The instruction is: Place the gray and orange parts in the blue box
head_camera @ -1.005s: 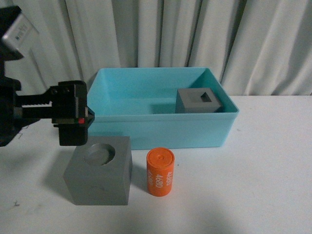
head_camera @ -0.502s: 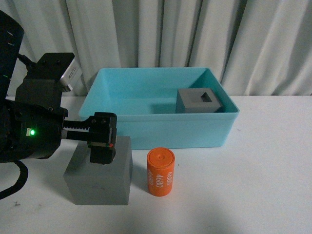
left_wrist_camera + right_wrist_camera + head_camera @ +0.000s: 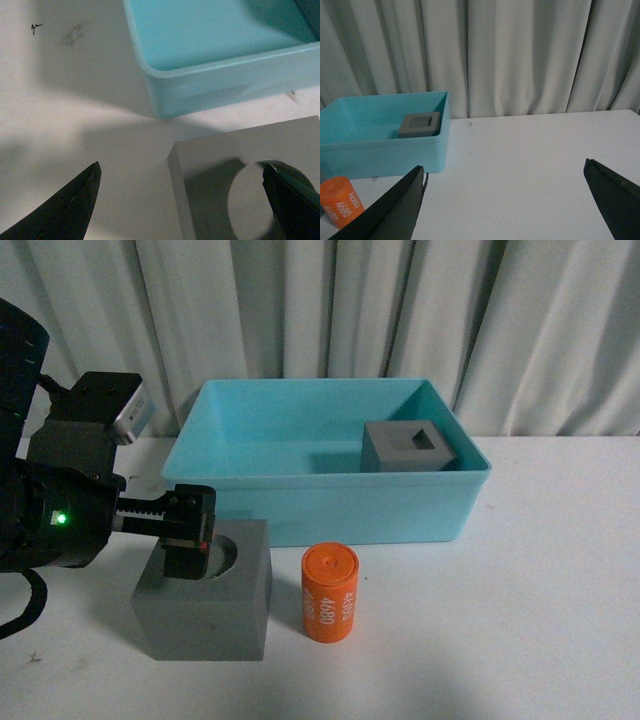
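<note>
We are holding our left gripper, jaws wide, astride 1 wall of the recessed gray cube fronting the blue box, likely to pinch it.

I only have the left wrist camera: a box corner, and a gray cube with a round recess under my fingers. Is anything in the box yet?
Observer: Yes. A gray cube with a square recess sits inside the box, at its right side.
Operator: Where's the orange part?
Observer: The orange cylinder stands upright on the table, just right of your round-recess cube, with a gap between them.
Operator: And the right gripper?
Observer: The right gripper is open, with nothing between its fingers.
</note>
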`<action>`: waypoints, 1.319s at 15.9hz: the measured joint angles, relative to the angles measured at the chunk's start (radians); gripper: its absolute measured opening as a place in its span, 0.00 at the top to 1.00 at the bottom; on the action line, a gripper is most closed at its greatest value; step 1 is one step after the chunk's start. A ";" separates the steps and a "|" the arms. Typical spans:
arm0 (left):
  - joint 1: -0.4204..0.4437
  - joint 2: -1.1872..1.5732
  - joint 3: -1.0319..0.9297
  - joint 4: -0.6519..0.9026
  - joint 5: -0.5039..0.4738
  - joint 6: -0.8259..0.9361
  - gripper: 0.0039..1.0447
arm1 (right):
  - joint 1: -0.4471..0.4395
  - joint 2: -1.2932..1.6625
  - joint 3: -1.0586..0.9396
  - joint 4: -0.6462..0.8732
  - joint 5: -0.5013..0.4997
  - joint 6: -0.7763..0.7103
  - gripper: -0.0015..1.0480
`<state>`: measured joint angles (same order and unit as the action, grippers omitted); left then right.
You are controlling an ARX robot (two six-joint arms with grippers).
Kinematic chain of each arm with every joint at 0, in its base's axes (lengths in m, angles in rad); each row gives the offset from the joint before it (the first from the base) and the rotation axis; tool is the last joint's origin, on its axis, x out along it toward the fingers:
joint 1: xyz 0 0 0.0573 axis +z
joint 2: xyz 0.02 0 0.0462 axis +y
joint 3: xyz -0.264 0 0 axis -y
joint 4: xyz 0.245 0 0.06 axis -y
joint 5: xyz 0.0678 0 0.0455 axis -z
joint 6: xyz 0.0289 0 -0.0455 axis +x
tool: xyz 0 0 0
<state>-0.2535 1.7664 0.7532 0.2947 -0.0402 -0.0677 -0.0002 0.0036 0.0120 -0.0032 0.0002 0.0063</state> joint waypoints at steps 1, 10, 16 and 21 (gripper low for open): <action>0.010 0.000 -0.001 0.000 0.005 0.005 0.06 | 0.000 0.000 0.000 0.000 0.000 0.000 0.06; 0.003 0.000 -0.062 0.020 0.039 0.023 0.25 | 0.000 0.000 0.000 0.000 0.000 0.000 0.06; -0.033 -0.027 -0.067 -0.027 0.048 -0.002 0.78 | 0.000 0.000 0.000 0.000 0.000 0.000 0.06; -0.006 -0.203 -0.053 -0.175 0.074 -0.090 0.81 | 0.000 0.000 0.000 0.000 0.000 0.000 0.06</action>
<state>-0.2592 1.5639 0.7002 0.1192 0.0341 -0.1574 -0.0002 0.0036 0.0120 -0.0032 0.0002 0.0063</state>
